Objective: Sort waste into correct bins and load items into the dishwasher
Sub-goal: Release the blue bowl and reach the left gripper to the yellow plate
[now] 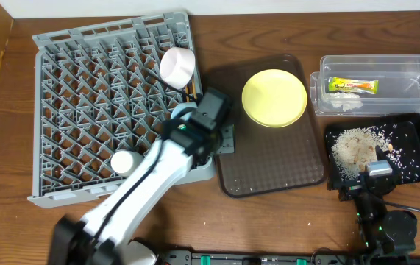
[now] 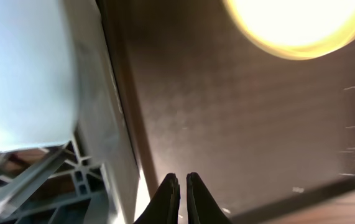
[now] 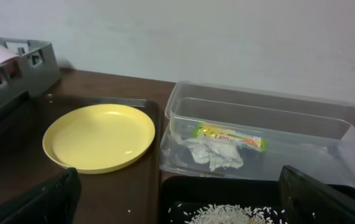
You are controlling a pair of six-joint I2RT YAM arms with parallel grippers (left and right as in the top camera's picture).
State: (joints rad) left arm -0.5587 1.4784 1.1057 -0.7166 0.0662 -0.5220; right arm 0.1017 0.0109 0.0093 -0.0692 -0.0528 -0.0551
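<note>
The grey dish rack (image 1: pixel 84 110) fills the left. A white bowl (image 1: pixel 178 65) lies tilted at its back right and a white cup (image 1: pixel 123 161) sits near its front. Thin chopsticks (image 1: pixel 190 90) show beside the bowl. The yellow plate (image 1: pixel 273 98) lies on the brown tray (image 1: pixel 268 165). The clear tub (image 1: pixel 375 68) holds the snack wrapper (image 1: pixel 352 86) and tissue (image 1: pixel 346 105). The black tray (image 1: pixel 415 151) holds rice scraps (image 1: pixel 353 147). My left gripper (image 2: pixel 181 180) is shut and empty over the brown tray's left edge. My right gripper (image 3: pixel 183 205) is open over the black tray's front. A pale blue bowl shows partly under my left arm.
In the right wrist view the plate (image 3: pixel 99 137), tub (image 3: pixel 258 102), wrapper (image 3: pixel 230 135), tissue (image 3: pixel 211 152) and rice (image 3: pixel 227 214) lie ahead. The rack wall (image 2: pixel 96 124) runs left of my left fingers, with a pale rounded surface (image 2: pixel 22 74) above it.
</note>
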